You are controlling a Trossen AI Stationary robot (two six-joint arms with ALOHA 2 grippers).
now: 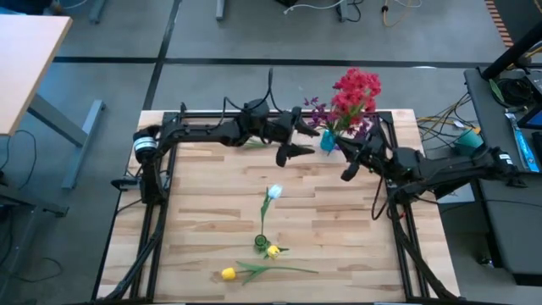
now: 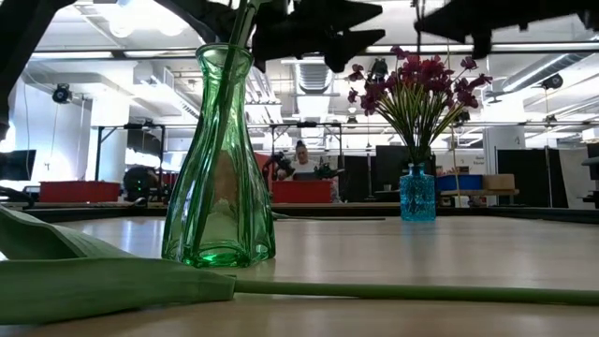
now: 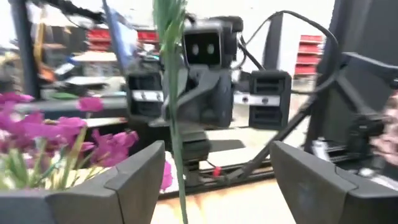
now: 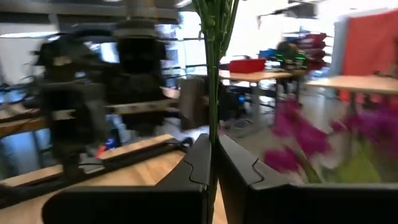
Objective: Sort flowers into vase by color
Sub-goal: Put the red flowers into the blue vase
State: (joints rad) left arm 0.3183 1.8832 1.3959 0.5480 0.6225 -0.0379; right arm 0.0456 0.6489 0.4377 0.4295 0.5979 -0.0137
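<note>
Overhead, both arms reach to the far edge of the bench (image 1: 339, 229). The left tool (image 1: 292, 135) sits just left of the blue vase (image 1: 328, 141), its fingers spread apart with open space between them. The right tool (image 1: 349, 166) is just below and right of that vase. A red flower cluster (image 1: 356, 91) rises above the blue vase, with purple flowers (image 1: 318, 113) beside it. Nearer the front, well apart from the arms, a white tulip (image 1: 273, 193) stands in a green vase, and a yellow bud (image 1: 272, 251) and a yellow tulip (image 1: 229, 273) lie on the wood.

Seen level with the bench, a green glass vase (image 2: 220, 164) stands upright in the foreground with a stem inside it, and the small blue vase (image 2: 417, 193) stands farther back holding purple flowers (image 2: 418, 80). A green stem and leaf (image 2: 281, 288) lie across the front. A person shows faintly in the room behind.

From the left wrist, the left tool (image 3: 214, 177) is wide open; a green stem (image 3: 176, 112) hangs by one finger, contact unclear. Purple flowers (image 3: 56, 134) lie to one side.

From the right wrist, the right tool (image 4: 214, 168) is clenched on a green stem (image 4: 213, 68) pinched upright between its fingers
</note>
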